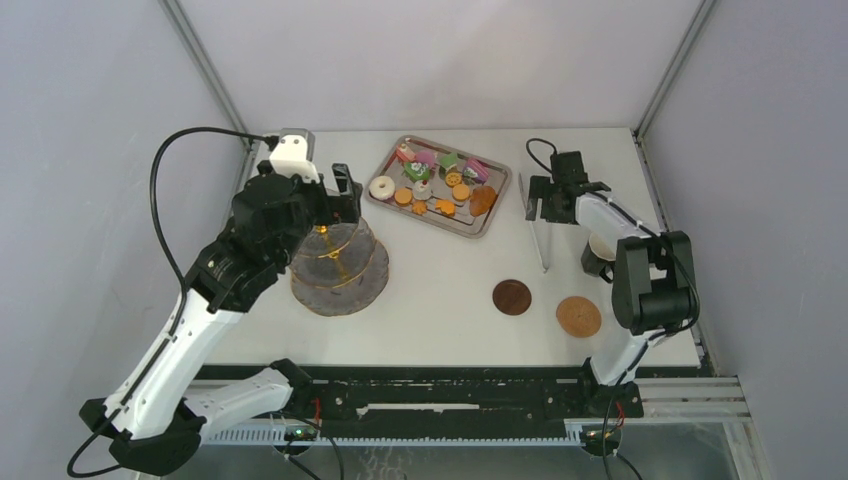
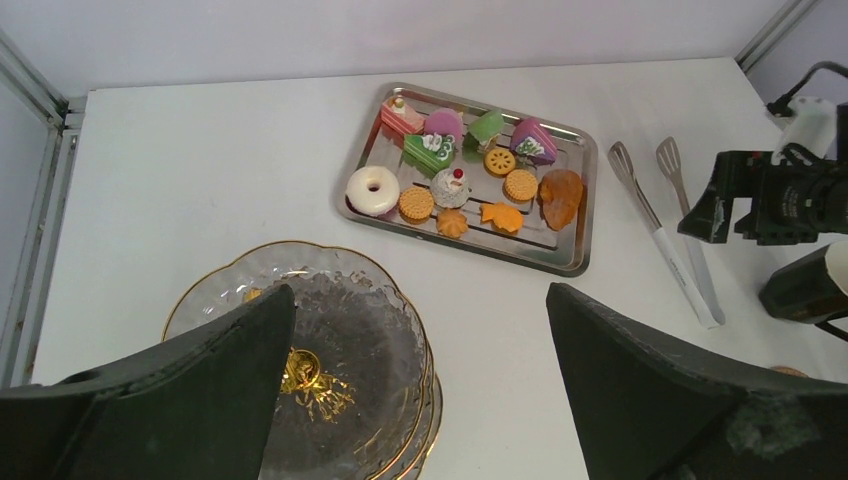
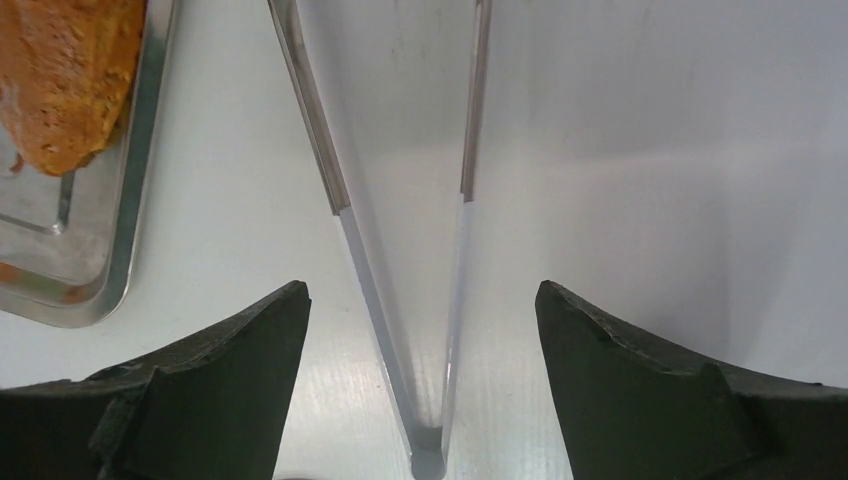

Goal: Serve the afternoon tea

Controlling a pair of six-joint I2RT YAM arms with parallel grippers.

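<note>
Both arms are reaching up from the near edge of the white table (image 1: 440, 300) in the overhead view, toward the steel tray (image 1: 505, 180) that is lying at the far middle. The left gripper (image 1: 342, 200) is hovering just left of the tray, over the top of the three-tier glass stand (image 1: 340, 275), which is standing near the tray's left front corner. The small cakes (image 1: 440, 160), round cookies (image 1: 403, 197) and white ring donut (image 1: 381, 187) are all sitting on the tray (the donut at the end nearest the stand). The right gripper (image 1: 550, 208) is hanging just right of the tray, above the tongs (image 1: 541, 245). Two brown coasters (image 1: 512, 297) are lying well in front of the tray's right end, and a dark cup (image 1: 600, 245) is showing farther right, partly hidden by the right arm. From the left wrist, the fingers (image 2: 200, 380) are standing wide apart with nothing between them, the stand's top tier showing below and the tray beyond. From the right wrist, the fingers (image 3: 680, 390) are likewise standing wide, gripping nothing. The tongs are lying flat on the table between them, touching neither, with their joined end nearest the camera. The tray's corner, bearing an orange-brown pastry (image 3: 65, 80), is showing at the left.
</note>
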